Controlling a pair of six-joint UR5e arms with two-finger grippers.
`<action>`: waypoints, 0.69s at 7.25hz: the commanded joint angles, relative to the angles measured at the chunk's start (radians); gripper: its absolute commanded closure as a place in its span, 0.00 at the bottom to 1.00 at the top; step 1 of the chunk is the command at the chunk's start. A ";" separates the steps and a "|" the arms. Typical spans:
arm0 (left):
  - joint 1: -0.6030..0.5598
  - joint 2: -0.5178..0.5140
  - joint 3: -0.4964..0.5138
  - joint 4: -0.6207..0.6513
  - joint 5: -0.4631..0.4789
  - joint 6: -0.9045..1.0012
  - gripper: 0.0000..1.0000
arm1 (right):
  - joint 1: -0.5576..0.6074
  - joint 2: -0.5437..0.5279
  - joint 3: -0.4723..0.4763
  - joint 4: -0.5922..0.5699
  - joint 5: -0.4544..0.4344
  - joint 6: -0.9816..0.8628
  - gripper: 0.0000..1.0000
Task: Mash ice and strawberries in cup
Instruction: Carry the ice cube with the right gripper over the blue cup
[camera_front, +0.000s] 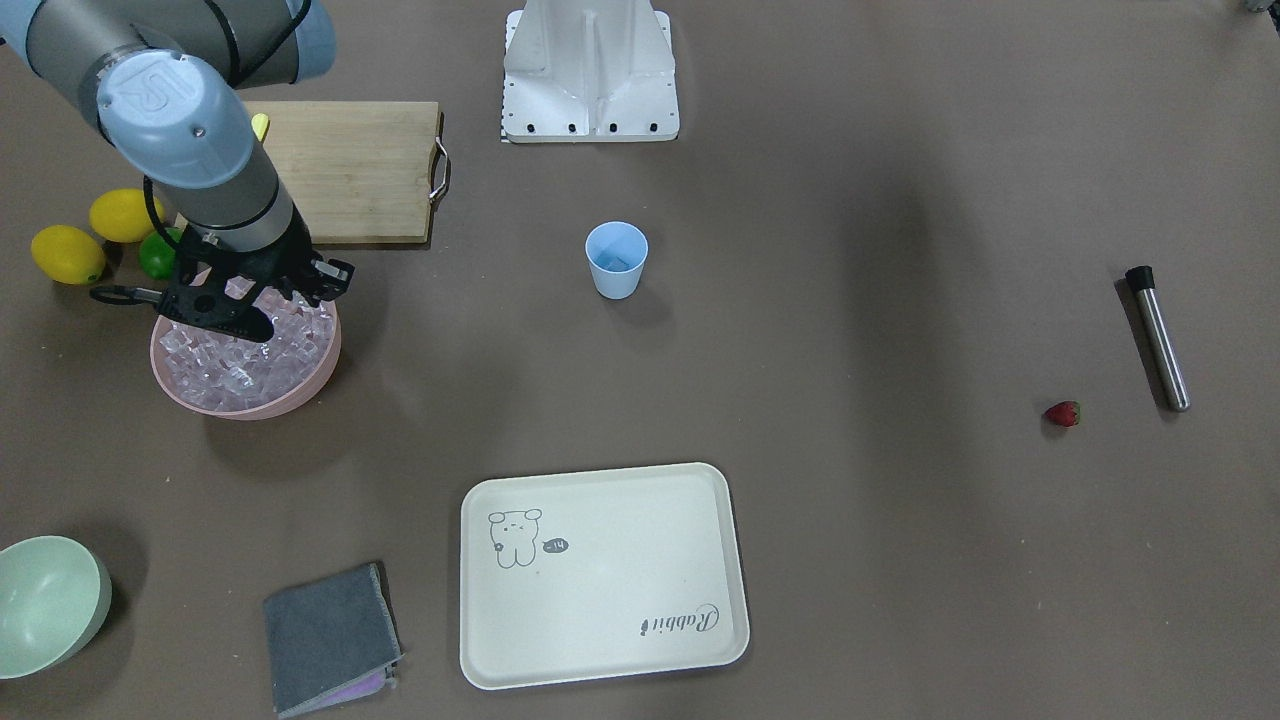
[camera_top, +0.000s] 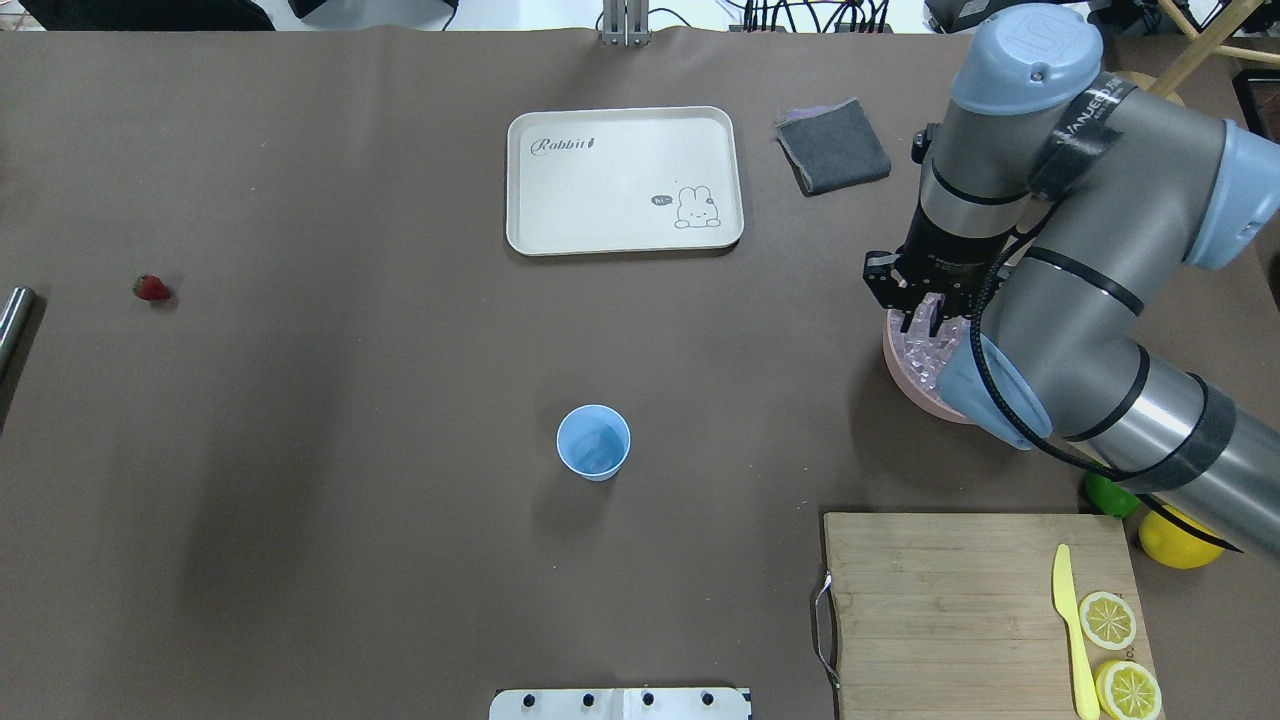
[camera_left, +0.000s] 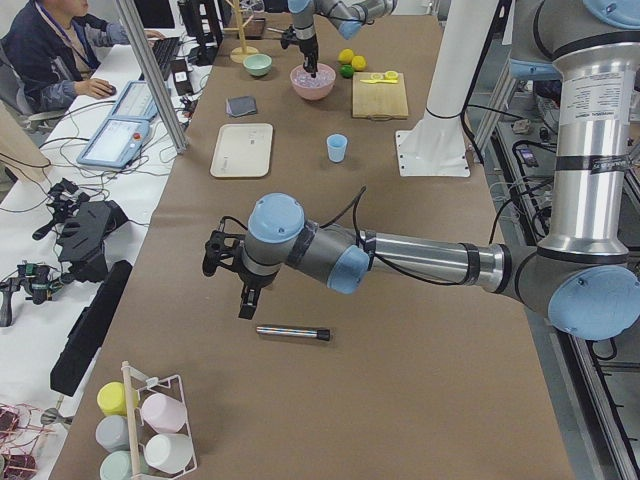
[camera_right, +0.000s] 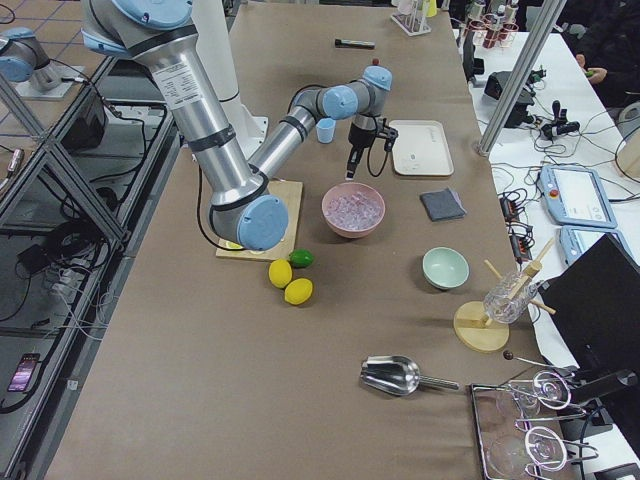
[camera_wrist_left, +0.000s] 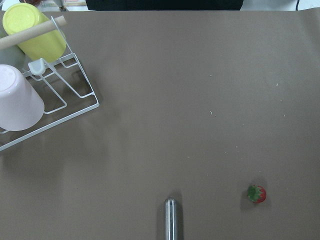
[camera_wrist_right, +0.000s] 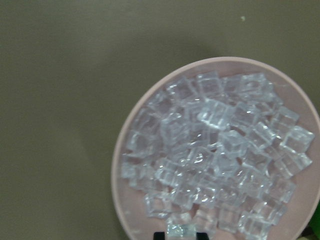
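Note:
The light-blue cup stands upright mid-table, apart from both arms. A pink bowl holds a heap of ice cubes. My right gripper hangs just above that heap. In the right wrist view its tips stand close together with one ice cube between them. The strawberry lies alone on the table near my left side. My left gripper hovers over the far end of the table; I cannot tell whether it is open or shut.
A steel rod with a black cap lies near the strawberry. Beside the pink bowl are a wooden board, two lemons and a lime. Also here: a cream tray, grey cloth, green bowl, cup rack.

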 joint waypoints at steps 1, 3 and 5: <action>0.000 0.002 0.001 0.004 0.001 -0.001 0.02 | -0.052 0.093 0.008 0.006 0.002 0.019 0.73; 0.002 0.002 0.010 0.005 0.003 -0.001 0.02 | -0.098 0.150 0.002 0.094 -0.008 0.019 0.73; 0.002 0.005 0.015 0.005 0.003 -0.001 0.02 | -0.154 0.144 -0.014 0.221 -0.035 0.030 0.73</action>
